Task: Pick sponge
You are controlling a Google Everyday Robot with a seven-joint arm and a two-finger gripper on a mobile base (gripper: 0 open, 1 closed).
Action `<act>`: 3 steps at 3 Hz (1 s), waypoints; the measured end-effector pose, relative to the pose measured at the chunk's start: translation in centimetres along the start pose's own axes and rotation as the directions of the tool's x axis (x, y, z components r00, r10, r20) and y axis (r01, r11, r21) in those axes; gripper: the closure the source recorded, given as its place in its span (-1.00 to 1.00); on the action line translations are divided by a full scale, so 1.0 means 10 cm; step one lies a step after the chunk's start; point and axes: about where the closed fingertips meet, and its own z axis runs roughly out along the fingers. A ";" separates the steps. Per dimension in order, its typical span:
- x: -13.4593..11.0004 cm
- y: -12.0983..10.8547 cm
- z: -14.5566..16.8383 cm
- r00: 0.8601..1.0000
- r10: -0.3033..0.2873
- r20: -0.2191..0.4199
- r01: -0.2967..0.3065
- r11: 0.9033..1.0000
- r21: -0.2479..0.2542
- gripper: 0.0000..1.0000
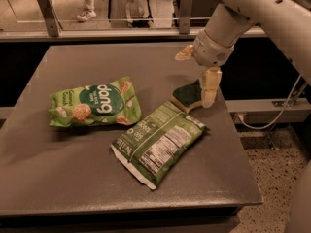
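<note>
Sponge [186, 95] angled diagonally, pincer [206, 88] at its right end

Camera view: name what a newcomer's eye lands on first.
Two bright green snack bags stand out first: the dang bag on the left of the table, a label-side-up bag at centre. Then the gripper of the white arm hangs just beside the small sponge, near the table's right edge.

**Greens on a grey table**

The sponge [187, 95] is dark green on top and pale yellow below. The cream gripper [208, 87] hangs at its right edge. The left bag [95, 103] is bright green with white lettering and tan snack pictures. The near bag [158, 144] is green with a white panel of black print. The table [73, 178] is dull grey-brown.
</note>
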 end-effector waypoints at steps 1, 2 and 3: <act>0.00 -0.01 0.02 1.000 0.001 0.002 -0.001 1.000 0.003 -0.63; 0.00 -0.03 0.05 1.000 -0.001 0.003 0.001 1.000 0.005 -0.19; -0.01 -0.06 0.08 1.000 -0.003 0.005 0.002 1.000 0.008 0.46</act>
